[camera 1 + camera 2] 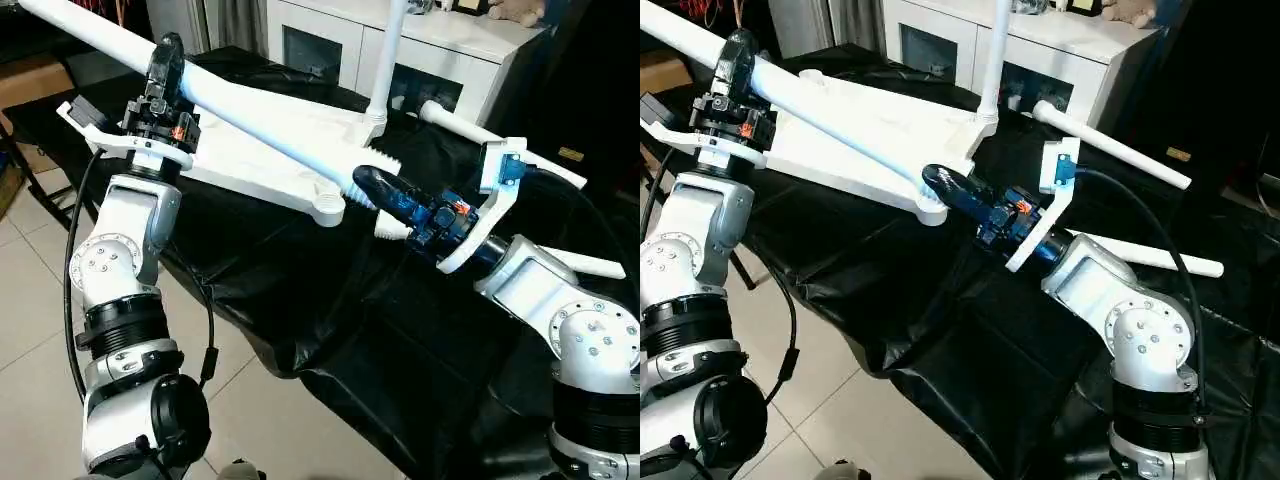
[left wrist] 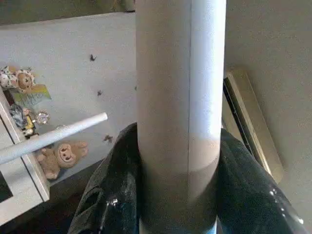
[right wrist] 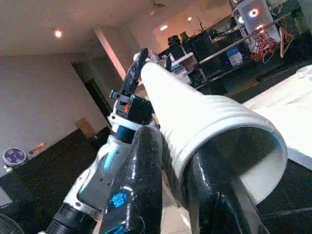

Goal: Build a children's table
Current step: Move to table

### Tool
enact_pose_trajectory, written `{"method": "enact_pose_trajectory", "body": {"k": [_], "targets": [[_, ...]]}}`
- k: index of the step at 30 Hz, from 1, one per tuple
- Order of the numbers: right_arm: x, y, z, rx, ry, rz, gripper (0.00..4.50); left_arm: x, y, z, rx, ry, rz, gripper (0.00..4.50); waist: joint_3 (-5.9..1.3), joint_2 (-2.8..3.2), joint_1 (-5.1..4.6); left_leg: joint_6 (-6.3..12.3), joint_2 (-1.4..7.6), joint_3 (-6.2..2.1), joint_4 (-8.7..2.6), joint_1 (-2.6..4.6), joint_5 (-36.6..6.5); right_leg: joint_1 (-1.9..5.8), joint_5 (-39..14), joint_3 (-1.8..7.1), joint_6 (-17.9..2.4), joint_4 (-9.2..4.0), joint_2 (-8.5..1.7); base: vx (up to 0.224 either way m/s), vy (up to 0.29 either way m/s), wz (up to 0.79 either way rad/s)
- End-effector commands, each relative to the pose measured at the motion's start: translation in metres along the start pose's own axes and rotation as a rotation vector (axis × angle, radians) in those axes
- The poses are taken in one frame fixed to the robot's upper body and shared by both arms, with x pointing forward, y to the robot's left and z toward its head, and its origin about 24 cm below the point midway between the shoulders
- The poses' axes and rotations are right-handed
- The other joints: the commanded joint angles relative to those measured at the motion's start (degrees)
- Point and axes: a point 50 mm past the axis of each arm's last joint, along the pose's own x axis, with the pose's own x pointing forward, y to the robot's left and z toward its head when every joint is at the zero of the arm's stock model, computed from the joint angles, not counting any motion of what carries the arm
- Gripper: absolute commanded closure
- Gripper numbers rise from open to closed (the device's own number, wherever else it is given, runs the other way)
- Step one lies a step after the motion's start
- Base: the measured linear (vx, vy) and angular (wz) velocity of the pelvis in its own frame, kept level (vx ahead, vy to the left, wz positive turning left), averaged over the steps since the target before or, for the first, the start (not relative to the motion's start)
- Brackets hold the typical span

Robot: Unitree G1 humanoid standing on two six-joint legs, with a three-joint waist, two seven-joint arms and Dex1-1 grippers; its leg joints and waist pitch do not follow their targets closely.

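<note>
The tabletop [image 1: 250, 150] lies underside up on the black cloth. One white leg [image 1: 386, 60] stands upright in its far corner socket. My left gripper [image 1: 165, 68] is shut around a long white leg [image 1: 270, 125] that slants across the tabletop; its tube [image 2: 180, 97] fills the gap between the black fingers [image 2: 109, 195]. My right gripper [image 1: 373, 184] is shut on that leg's ribbed open end [image 3: 219, 122], one finger [image 3: 141, 180] outside the tube wall and the other at its mouth. A bare corner socket [image 1: 329, 209] lies just left of the right gripper.
Two more white legs [image 1: 500, 135] [image 1: 595, 265] lie on the black cloth [image 1: 330, 320] behind my right arm. A white cabinet [image 1: 440, 45] with glass doors stands at the back. Tiled floor [image 1: 30, 300] drops away left of the table's edge.
</note>
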Motion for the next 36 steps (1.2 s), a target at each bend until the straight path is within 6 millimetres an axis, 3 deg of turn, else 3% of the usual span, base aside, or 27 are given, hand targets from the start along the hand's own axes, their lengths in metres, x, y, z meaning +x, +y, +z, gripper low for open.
{"method": "enact_pose_trajectory", "body": {"k": [1, 11, 14, 17, 20, 24, 28, 29, 31, 32, 34, 35, 36], "targets": [[0.002, 0.001, 0.003, -0.012, -0.014, 0.012, 4.19, 0.002, 0.0, -0.005, 0.029, 0.032, 0.009, 2.84, -4.14, -0.04, 0.07, -4.81, -0.49, 1.11, -4.3, 1.56, -14.2, 2.33, -10.31, 0.55, -6.25, -4.47, -1.45, 0.0, 0.0, 0.0], [0.002, 0.003, 0.006, -0.004, -0.04, 0.036, 4.49, 0.001, 0.001, -0.006, 0.036, 0.039, 0.021, 2.84, -4.18, 0.06, 0.1, -4.74, -0.49, 1.07, -4.3, 1.53, -14.1, 2.38, -10.08, 0.55, -6.33, -4.45, -1.46, 0.0, 0.0, 0.0], [0.003, 0.003, 0.008, 0.002, -0.063, 0.034, 4.5, 0.002, 0.008, -0.005, 0.059, 0.037, 0.095, 2.14, -4.16, 0.1, 0.07, -4.77, -0.47, 1.04, -4.34, 1.54, -14.45, 2.34, -10.06, 0.53, -6.31, -4.46, -1.45, 0.0, 0.0, 0.0], [0.002, -0.001, 0.011, 0.008, -0.097, 0.016, 4.5, 0.0, 0.008, 0.0, 0.035, 0.005, 0.104, 2.02, -4.19, 0.11, 0.08, -5.02, -0.47, 1.0, -4.36, 1.63, -14.5, 2.26, -10.79, 0.54, -5.49, -4.54, -1.51, 0.0, 0.0, 0.0], [0.002, -0.004, 0.015, 0.011, -0.129, -0.01, 4.5, -0.003, 0.003, 0.002, 0.028, 0.021, 0.075, 1.71, -4.23, 0.16, 0.07, -5.26, -0.47, 1.03, -4.35, 1.59, -14.2, 2.21, -9.89, 0.48, -6.37, -4.32, -1.44, 0.0, 0.0, 0.0], [0.0, -0.014, 0.026, 0.028, -0.225, -0.08, 4.5, -0.011, -0.002, 0.003, 0.027, 0.044, 0.073, 1.42, -4.22, 0.73, -0.2, -5.54, -0.54, 1.01, -4.34, 1.6, -15.05, 2.16, -9.51, 0.38, -7.52, -4.14, -1.43, 0.0, 0.0, 0.0], [-0.004, -0.019, 0.033, 0.024, -0.278, -0.126, 4.5, -0.018, 0.0, 0.002, 0.027, 0.062, 0.085, 1.27, -4.19, 0.87, -0.19, -5.47, -0.58, 1.05, -4.34, 1.78, -16.13, 2.06, -10.57, 0.42, -6.35, -4.49, -1.19, 0.0, 0.0, 0.0], [-0.02, -0.019, 0.043, -0.028, -0.28, -0.13, 4.5, -0.031, -0.004, 0.002, 0.112, 0.114, 0.098, 1.06, -4.25, 1.86, -0.12, -5.79, -0.53, 0.8, -4.4, 1.76, -16.29, 2.13, -10.06, 0.37, -6.35, -4.18, -1.28, 0.0, 0.0, 0.0], [-0.027, -0.019, 0.047, -0.055, -0.272, -0.126, 4.5, -0.037, -0.006, 0.001, 0.153, 0.14, 0.103, 1.06, -4.34, 1.12, -0.25, -5.28, -0.3, 0.82, -4.39, 1.65, -15.41, 2.63, -7.14, 0.33, -5.91, -4.19, -1.06, 0.0, 0.0, 0.0], [-0.04, -0.017, 0.054, -0.101, -0.25, -0.127, 4.5, -0.053, -0.007, 0.003, 0.296, 0.199, 0.148, 1.06, -4.33, 1.6, -0.11, -5.26, -0.35, 0.85, -4.33, 1.66, -14.79, 2.5, -6.31, 0.38, -5.71, -4.11, -1.04, 0.0, 0.0, 0.0], [-0.048, -0.017, 0.057, -0.124, -0.229, -0.132, 4.5, -0.062, -0.005, 0.006, 0.391, 0.221, 0.199, 1.06, -4.28, 1.73, -0.21, -4.62, -0.3, 0.84, -4.37, 1.57, -14.49, 2.62, -5.84, 0.34, -4.89, -4.31, -0.93, 0.0, 0.0, 0.0], [-0.059, -0.018, 0.06, -0.19, -0.173, -0.161, 4.5, -0.076, 0.0, 0.012, 0.614, 0.272, 0.308, 1.06, -4.12, 1.42, -0.16, -4.02, -0.29, 0.89, -4.45, 1.61, -15.37, 2.66, -8.58, 0.37, -3.54, -4.92, -0.99, 0.0, 0.0, 0.0], [-0.064, -0.021, 0.063, -0.216, -0.161, -0.191, 4.5, -0.081, 0.002, 0.014, 0.738, 0.303, 0.353, 1.06, -4.14, 1.49, -0.1, -3.94, -0.25, 0.86, -4.47, 1.65, -15.48, 2.63, -9.58, 0.37, -2.96, -4.95, -0.98, 0.0, 0.0, 0.0]]}}
